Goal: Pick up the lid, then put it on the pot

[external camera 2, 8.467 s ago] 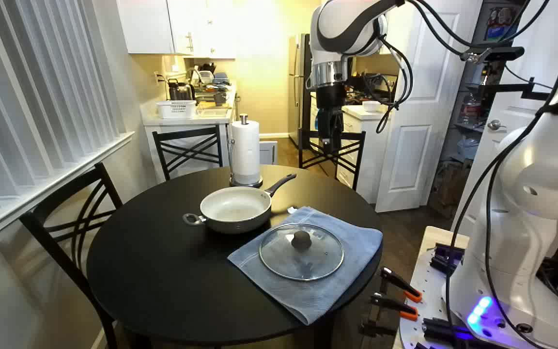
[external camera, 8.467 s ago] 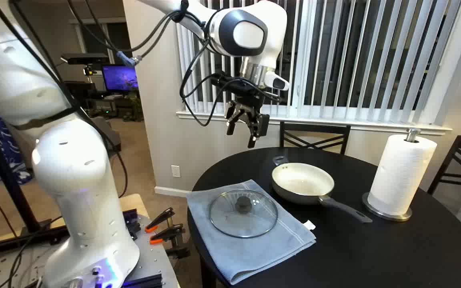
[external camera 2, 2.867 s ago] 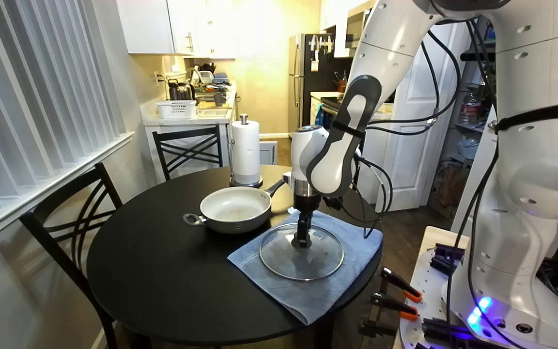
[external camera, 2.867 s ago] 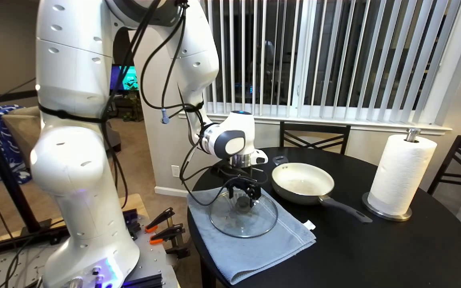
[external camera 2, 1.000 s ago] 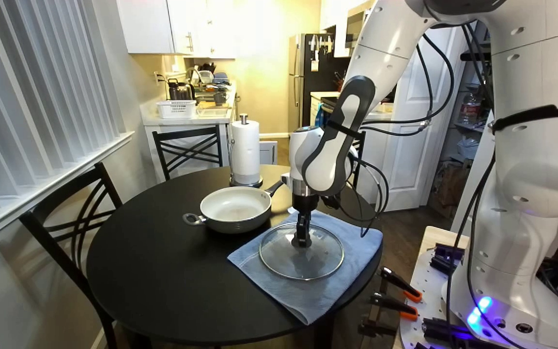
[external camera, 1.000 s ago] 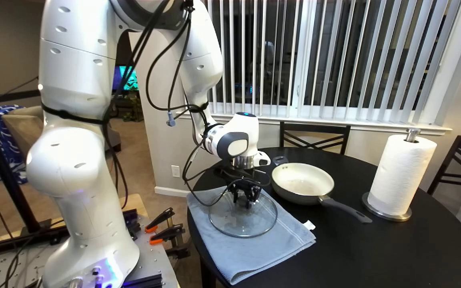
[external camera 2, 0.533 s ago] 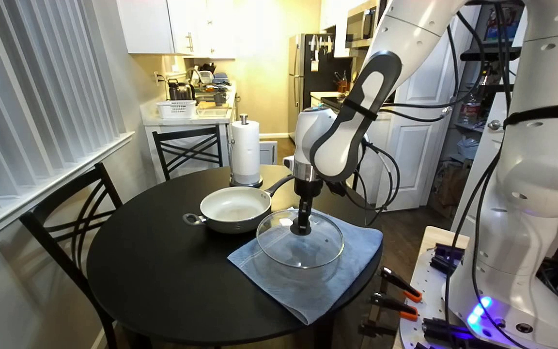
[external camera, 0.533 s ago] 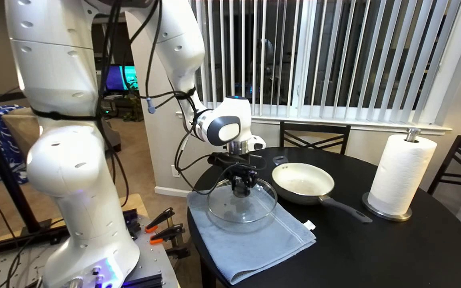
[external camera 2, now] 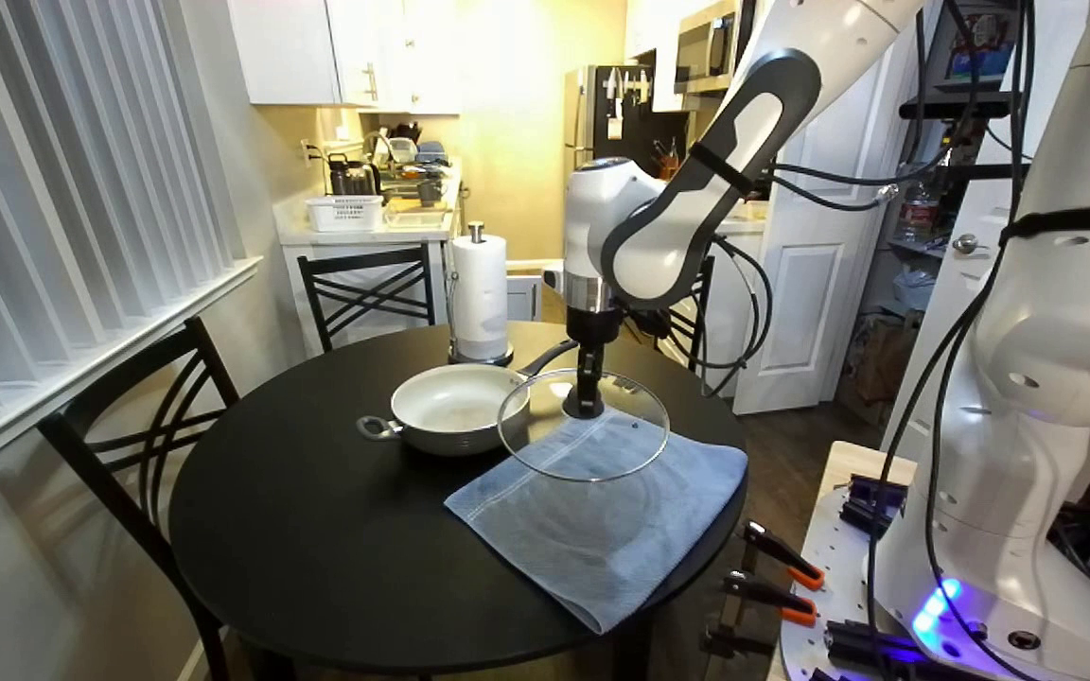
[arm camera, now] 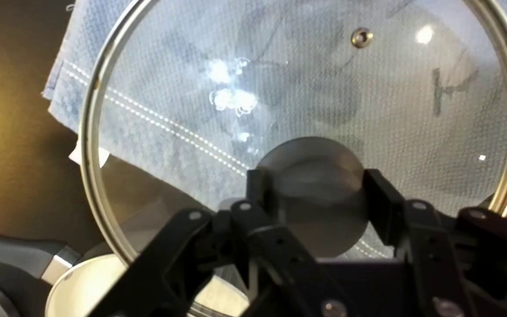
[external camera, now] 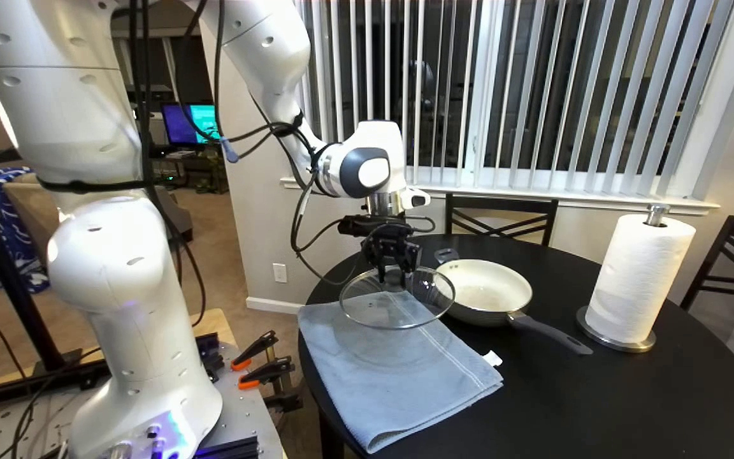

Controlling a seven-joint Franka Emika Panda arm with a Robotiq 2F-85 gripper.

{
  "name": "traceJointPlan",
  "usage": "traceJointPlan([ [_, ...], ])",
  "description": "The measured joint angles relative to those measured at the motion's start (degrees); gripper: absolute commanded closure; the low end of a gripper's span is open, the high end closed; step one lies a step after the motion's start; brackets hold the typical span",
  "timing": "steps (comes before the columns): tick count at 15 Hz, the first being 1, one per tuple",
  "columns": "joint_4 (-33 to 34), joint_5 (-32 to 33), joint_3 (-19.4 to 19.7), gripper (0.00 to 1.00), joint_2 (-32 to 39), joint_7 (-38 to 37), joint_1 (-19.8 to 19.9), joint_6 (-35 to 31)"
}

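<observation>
Exterior view: round black table (external camera 2: 337, 549), lid (external camera 2: 588, 449) above cloth (external camera 2: 616, 534), kitchen counter (external camera 2: 370, 238) beyond.

Round black tabletop (external camera 2: 318, 539), dark cross-back chairs (external camera: 502, 204) around it. Window (external camera: 487, 89) dark behind vertical blinds (external camera 2: 81, 170). Pale wall (external camera: 259, 236) with a low outlet (external camera: 280, 273), tan carpet (external camera: 214, 220), lit screen (external camera: 174, 126) farther back. Kitchen (external camera 2: 507, 142) across from me glows warm yellow: white cabinets (external camera 2: 290, 52), fridge (external camera 2: 642, 130), panelled white door (external camera 2: 800, 312).

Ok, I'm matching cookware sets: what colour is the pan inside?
The pan is pale cream-white inside; it shows best in an exterior view.
</observation>
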State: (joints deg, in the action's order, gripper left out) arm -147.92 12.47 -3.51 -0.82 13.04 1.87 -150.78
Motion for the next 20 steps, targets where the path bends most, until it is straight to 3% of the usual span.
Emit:
traceJointPlan([
  [7,15.2,7.9,-1.0,0.67,4.3,-10.0,-5.0,5.5],
  [14,31.4,4.8,-0.8,0.67,16.3,-11.0,-6.5,14.6],
  [20,44.7,1.0,1.7,0.67,23.2,-7.5,-4.1,21.9],
])
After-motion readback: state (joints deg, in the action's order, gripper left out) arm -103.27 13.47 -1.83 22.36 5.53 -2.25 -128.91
